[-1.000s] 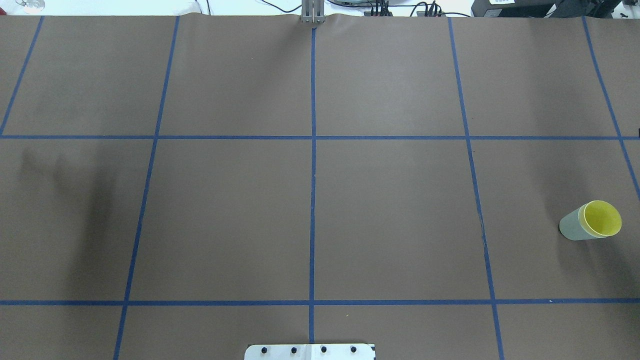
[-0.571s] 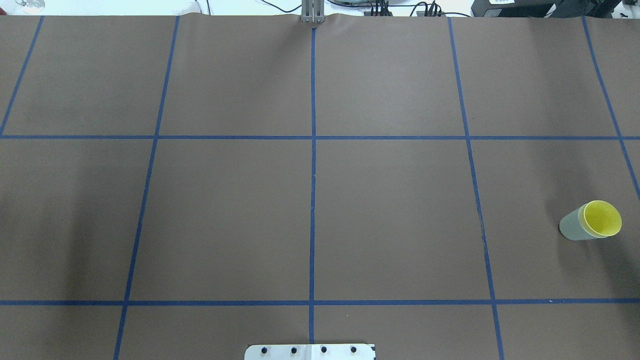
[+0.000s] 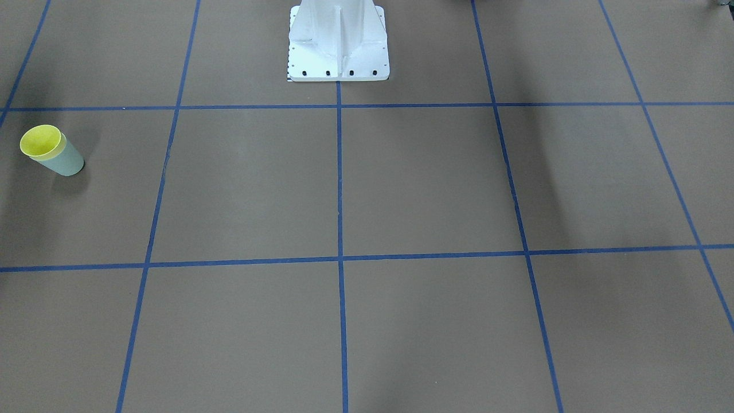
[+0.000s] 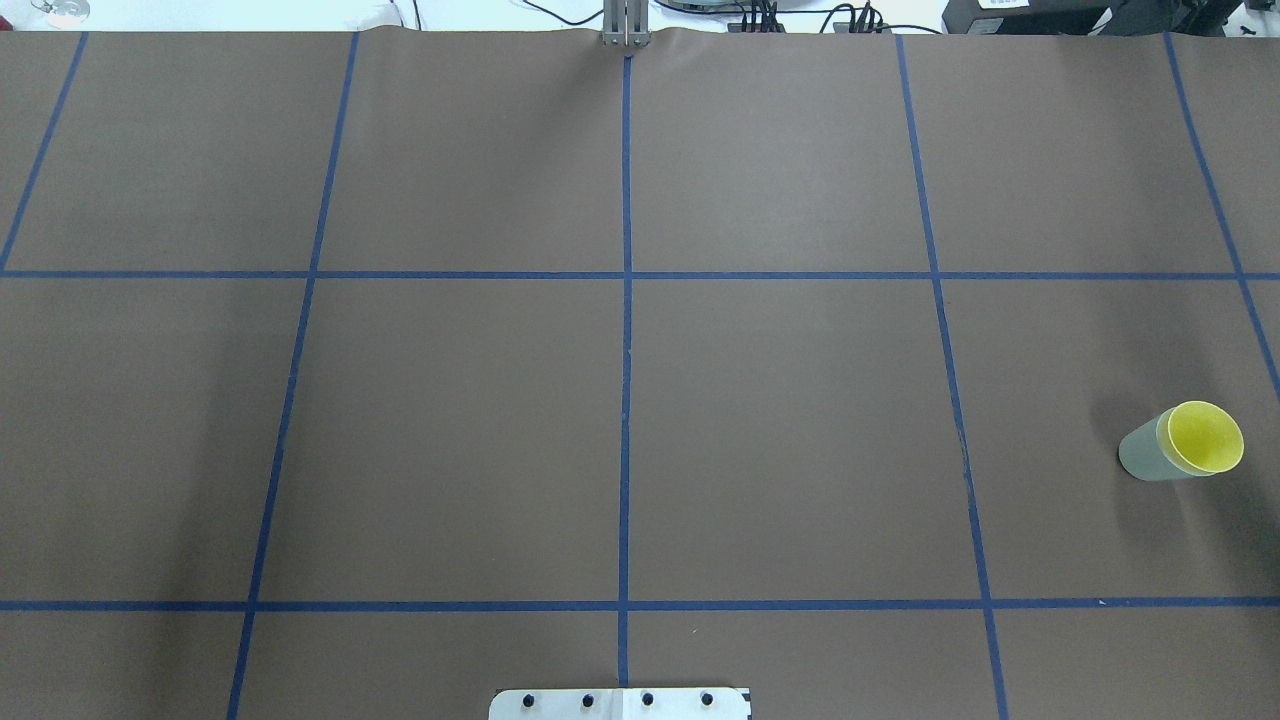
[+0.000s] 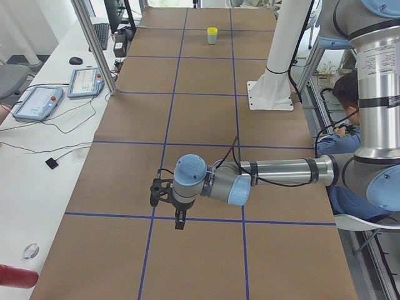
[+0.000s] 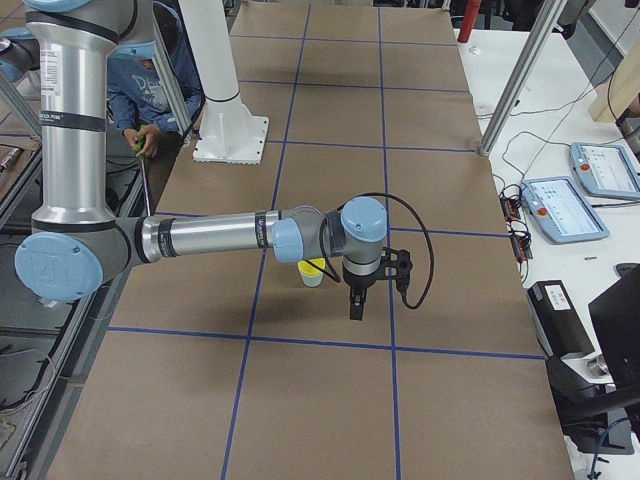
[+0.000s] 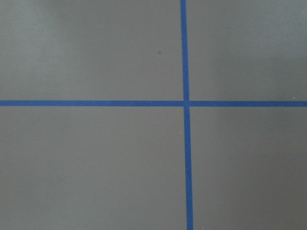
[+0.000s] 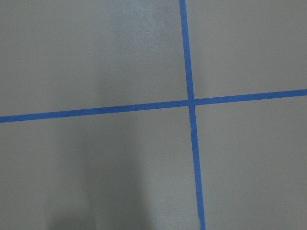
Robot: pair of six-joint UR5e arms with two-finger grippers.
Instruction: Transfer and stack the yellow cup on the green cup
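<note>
The yellow cup sits nested inside the green cup, which stands on the brown table at the far right of the overhead view. The pair also shows at the left of the front-facing view, yellow cup in green cup. My left gripper shows only in the exterior left view, hanging over the table far from the cups; I cannot tell whether it is open or shut. My right gripper shows only in the exterior right view, just beside the cups; I cannot tell its state. Both wrist views show only table and blue tape.
The white robot base stands at the table's near middle edge. Blue tape lines mark a grid on the table. A person sits behind the robot. Teach pendants lie on the side table.
The arm shadows on the left side of the table still show in the overhead view. The nested cups have not moved.
</note>
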